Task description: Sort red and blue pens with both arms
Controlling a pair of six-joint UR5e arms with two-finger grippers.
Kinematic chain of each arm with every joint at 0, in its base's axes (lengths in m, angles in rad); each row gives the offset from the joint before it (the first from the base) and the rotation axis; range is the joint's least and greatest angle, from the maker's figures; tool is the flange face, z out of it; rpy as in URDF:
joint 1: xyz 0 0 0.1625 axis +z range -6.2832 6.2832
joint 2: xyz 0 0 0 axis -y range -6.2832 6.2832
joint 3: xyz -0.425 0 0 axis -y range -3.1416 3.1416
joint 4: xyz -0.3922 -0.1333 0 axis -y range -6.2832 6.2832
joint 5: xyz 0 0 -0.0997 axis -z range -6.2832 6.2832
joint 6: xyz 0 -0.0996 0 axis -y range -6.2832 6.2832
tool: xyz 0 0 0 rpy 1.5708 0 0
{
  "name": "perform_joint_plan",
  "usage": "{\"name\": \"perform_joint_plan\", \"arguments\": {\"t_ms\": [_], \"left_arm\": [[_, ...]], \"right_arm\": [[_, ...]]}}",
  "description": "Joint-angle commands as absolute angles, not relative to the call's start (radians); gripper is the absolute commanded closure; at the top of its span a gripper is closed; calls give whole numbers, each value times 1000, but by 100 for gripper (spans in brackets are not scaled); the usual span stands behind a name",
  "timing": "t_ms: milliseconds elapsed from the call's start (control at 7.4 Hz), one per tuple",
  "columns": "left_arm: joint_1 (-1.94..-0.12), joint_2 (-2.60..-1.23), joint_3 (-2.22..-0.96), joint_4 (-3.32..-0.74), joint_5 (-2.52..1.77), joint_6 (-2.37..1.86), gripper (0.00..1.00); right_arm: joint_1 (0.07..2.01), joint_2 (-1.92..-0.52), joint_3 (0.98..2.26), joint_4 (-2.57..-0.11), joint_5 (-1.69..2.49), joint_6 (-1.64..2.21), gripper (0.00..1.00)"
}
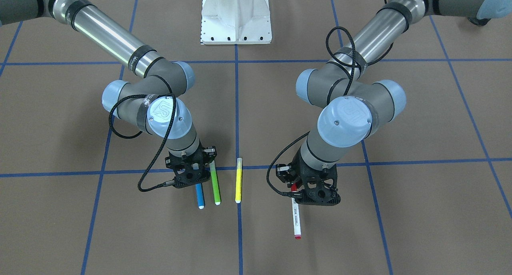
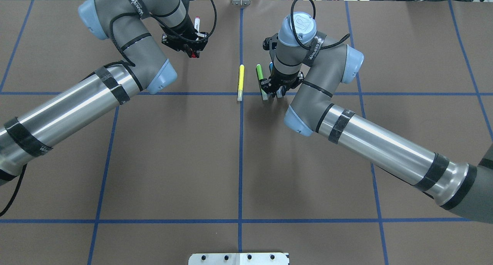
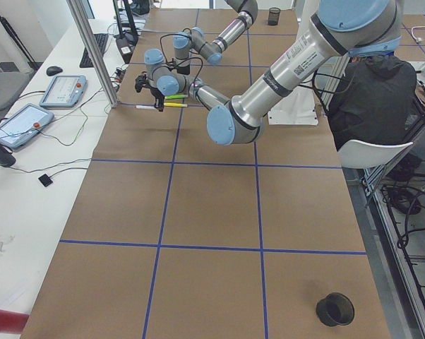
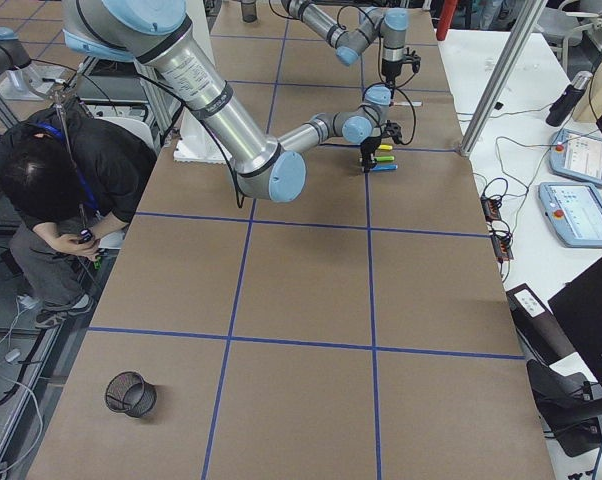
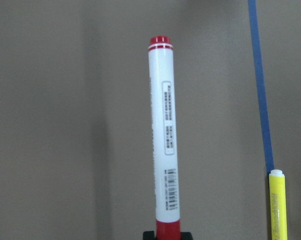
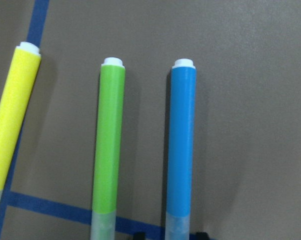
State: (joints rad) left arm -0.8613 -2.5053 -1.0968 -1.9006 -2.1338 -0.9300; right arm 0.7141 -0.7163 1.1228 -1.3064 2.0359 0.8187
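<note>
Two pens matter here, and each already has a gripper over its capped end. The red pen [image 5: 163,125] is held roughly level above the table [image 2: 173,161], well out at 9 o'clock from the other three in the overhead view. Its long axis runs 12 to 6, with the red cap at 6 and the tail at 12. The left gripper [image 5: 167,235] sits on that cap. Its black fingertips press against both sides, so it looks closed on the red pen, and the pen is lifted.

The blue pen [image 6: 181,145] lies parallel, also on a 12-to-6 line, its clear cap at 6 under the right gripper [image 6: 169,236]. That gripper is narrowly open: one fingertip is almost against the cap, the other stands off in the gap toward the green pen [image 6: 109,140].

The green pen lies just beside the blue one at 9 o'clock, and the yellow pen [image 6: 10,120] lies farther out the same way, slightly slanted.

The right arm's grasp likely depends on that gap. The finger at 9 o'clock has to close in between blue and green without nudging the green one. Each arm is plainly the nearer one to its own pen.
</note>
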Motion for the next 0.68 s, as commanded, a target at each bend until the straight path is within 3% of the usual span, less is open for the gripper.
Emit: {"name": "perform_joint_plan", "arguments": {"t_ms": [0, 135, 270, 541], "left_arm": [[-862, -2503, -1106, -1899, -2135, -931, 100], [-864, -2500, -1118, -1899, -2135, -931, 100], [-864, -2500, -1118, -1899, -2135, -931, 100], [-864, -2500, -1120, -1899, -2135, -931, 100]], "right_arm": [[713, -716, 1117, -1307, 2036, 815, 67], [713, -716, 1115, -1307, 2036, 813, 70], [713, -716, 1115, -1307, 2037, 815, 100], [725, -700, 1123, -1307, 2045, 818, 100]]}}
